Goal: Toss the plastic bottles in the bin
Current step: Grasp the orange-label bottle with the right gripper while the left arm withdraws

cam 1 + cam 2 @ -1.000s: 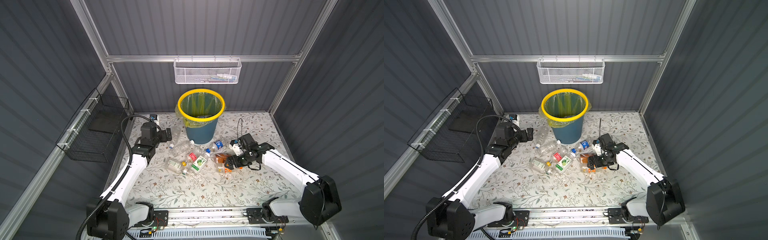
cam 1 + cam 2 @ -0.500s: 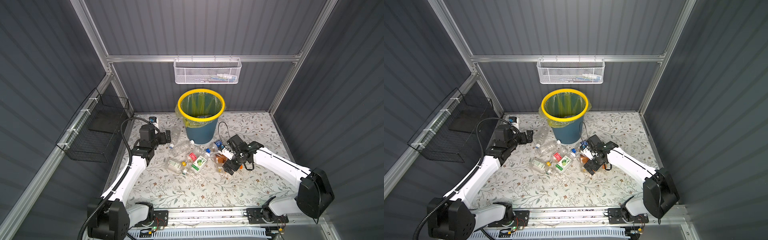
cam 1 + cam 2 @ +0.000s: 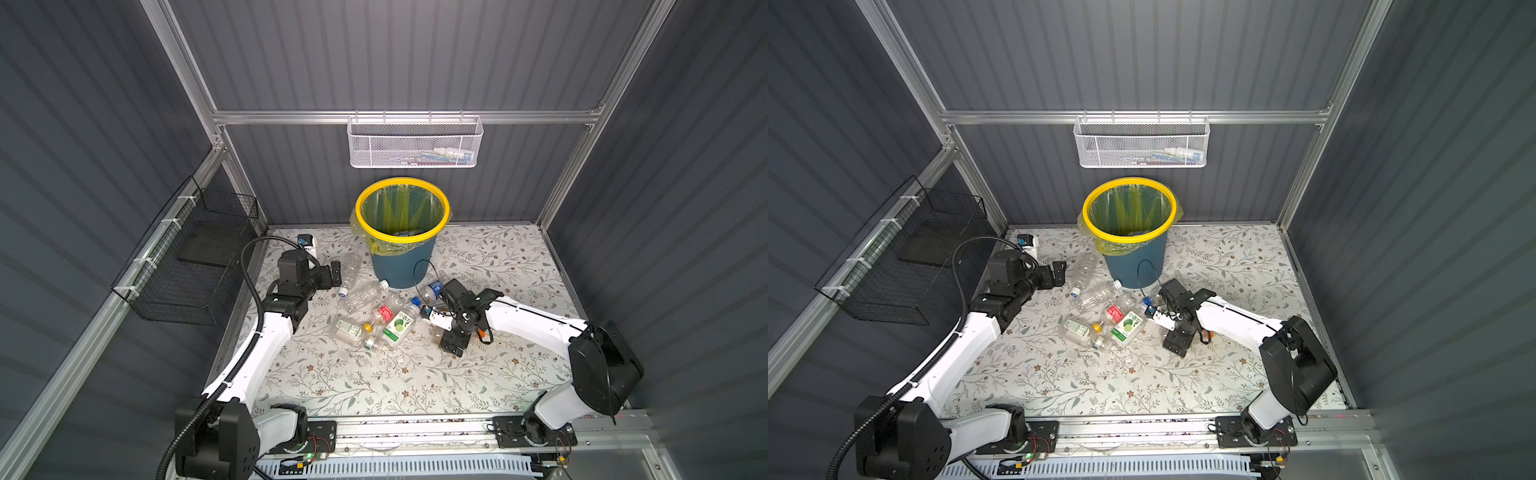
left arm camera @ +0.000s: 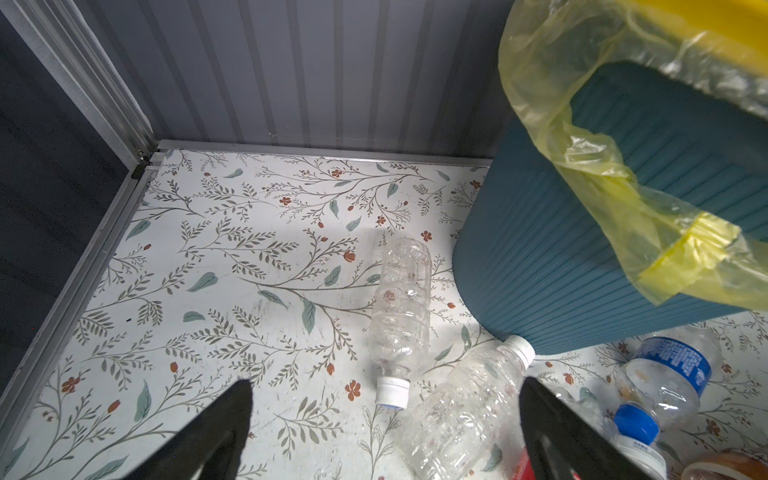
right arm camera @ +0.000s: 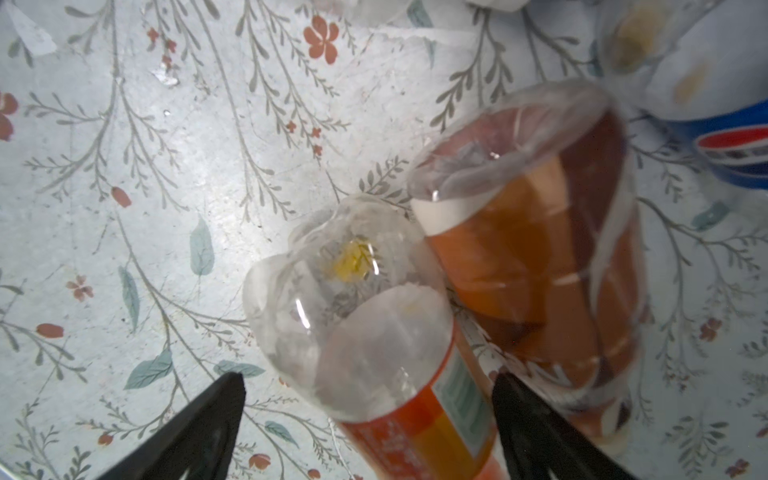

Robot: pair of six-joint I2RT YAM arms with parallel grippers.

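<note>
1. left gripper: jaws spread wide, nothing clamped. a clear bottle lies straight ahead of the gap with its white cap pointing back at the jaws. a second clear bottle slants in close beside one finger.
2. room there: past that same finger is the ribbed wall of the bin, with the second bottle's cap at its foot, so it's tight. off the other finger it's bare floral table out to the aluminium edge rail and the corner.
3. right gripper: jaws also wide, straddling an orange-label bottle that lies on the table, base end pointing ahead. there's a clear gap to one finger. the other finger is very close, and i can't tell if it touches.
4. a brown bottle lies just outside that close finger, pressed along the orange one. ahead of the jaws and off the free finger it's open table.
5. in both top views the bin stands upright by the back wall, its yellow liner draped over the rim. the plastic bottles sit in a loose heap on the table in front of it, between the two grippers.
6. labels: a blue-label bottle has white print too small to read. the orange label's print is blurred. another bottle shows a red, white and blue round logo with no letters i can read.
</note>
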